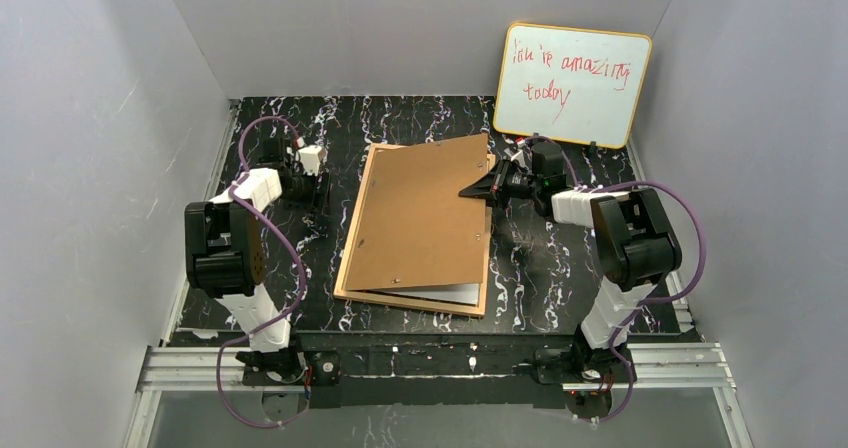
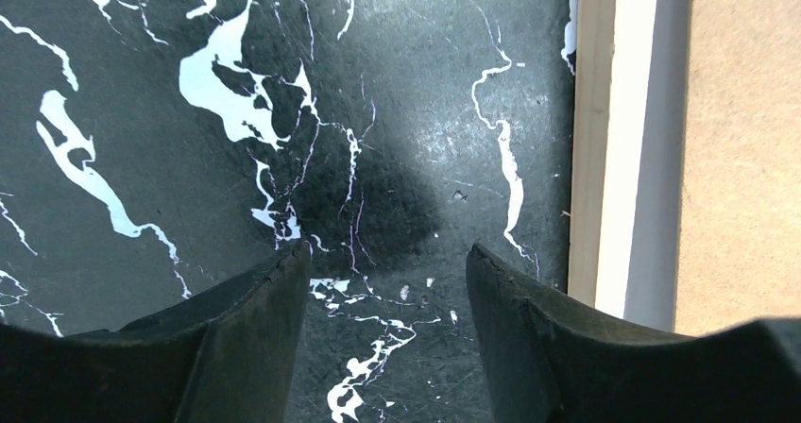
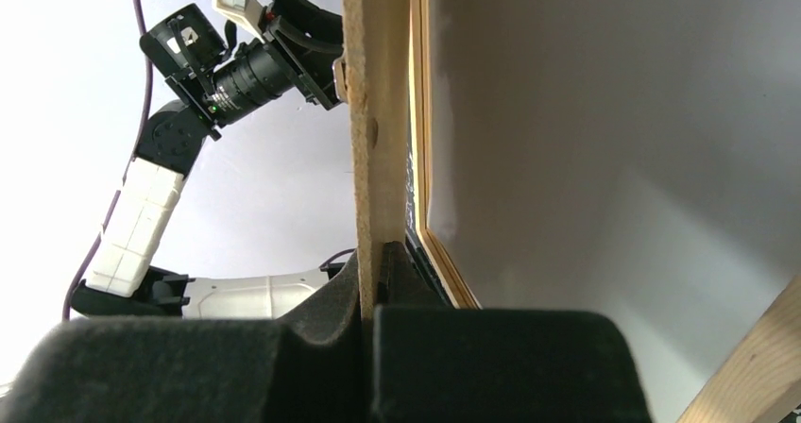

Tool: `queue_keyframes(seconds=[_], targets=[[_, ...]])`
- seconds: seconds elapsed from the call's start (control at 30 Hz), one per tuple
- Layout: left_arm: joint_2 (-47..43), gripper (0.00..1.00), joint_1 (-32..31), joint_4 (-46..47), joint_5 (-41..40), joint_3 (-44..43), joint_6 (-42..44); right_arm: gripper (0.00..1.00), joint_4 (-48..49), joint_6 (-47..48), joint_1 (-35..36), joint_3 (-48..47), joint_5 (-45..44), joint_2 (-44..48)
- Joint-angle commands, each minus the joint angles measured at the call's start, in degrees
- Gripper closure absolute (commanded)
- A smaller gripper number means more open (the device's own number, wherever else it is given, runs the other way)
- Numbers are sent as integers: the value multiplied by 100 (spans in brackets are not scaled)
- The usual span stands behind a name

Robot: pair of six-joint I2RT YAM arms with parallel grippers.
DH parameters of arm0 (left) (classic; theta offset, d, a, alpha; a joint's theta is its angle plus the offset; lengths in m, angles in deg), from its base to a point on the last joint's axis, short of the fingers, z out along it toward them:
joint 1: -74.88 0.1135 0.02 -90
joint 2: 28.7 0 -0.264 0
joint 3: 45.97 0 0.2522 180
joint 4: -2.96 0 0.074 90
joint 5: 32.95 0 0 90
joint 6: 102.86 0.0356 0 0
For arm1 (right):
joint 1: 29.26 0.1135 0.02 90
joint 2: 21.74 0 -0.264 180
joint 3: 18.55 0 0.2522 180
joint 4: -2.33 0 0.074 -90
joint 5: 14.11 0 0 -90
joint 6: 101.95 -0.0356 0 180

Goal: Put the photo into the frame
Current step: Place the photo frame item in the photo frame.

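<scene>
Our right gripper (image 3: 378, 277) has its 2 fingers clamped on the right edge of the brown fibreboard back panel (image 3: 378, 111), which runs up between them edge-on in the wrist view. The right arm reaches in from the right with its wrist low and turned toward the centre. It holds that edge of the panel above the frame (image 1: 410, 301), so the panel sits tilted and skewed over it.

Just below the panel's near edge we see a white strip, apparently the plain back of the photo (image 1: 455, 292), lying inside the frame. We cannot tell how squarely it sits there.

Our left gripper (image 2: 387, 262) points down at the black marbled table (image 2: 142, 64). Its 2 fingers are apart and nothing is between them. The frame's light wooden left rail (image 2: 586, 140) lies just to the right of its right finger, not touching it. The left arm is folded back with its elbow high.
</scene>
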State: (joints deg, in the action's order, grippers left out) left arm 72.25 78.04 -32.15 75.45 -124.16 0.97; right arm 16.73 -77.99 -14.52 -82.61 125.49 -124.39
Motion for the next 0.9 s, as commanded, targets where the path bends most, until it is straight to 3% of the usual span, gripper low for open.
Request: queue_keyframes(seconds=[0.0,0.87], targets=[[-98,41,-19,-74,87,92,130,99,726,-204,24,-33,232,7],[-73,46,-760,-254,-32,169,243,99,588,299,-3,-71,112,-182]])
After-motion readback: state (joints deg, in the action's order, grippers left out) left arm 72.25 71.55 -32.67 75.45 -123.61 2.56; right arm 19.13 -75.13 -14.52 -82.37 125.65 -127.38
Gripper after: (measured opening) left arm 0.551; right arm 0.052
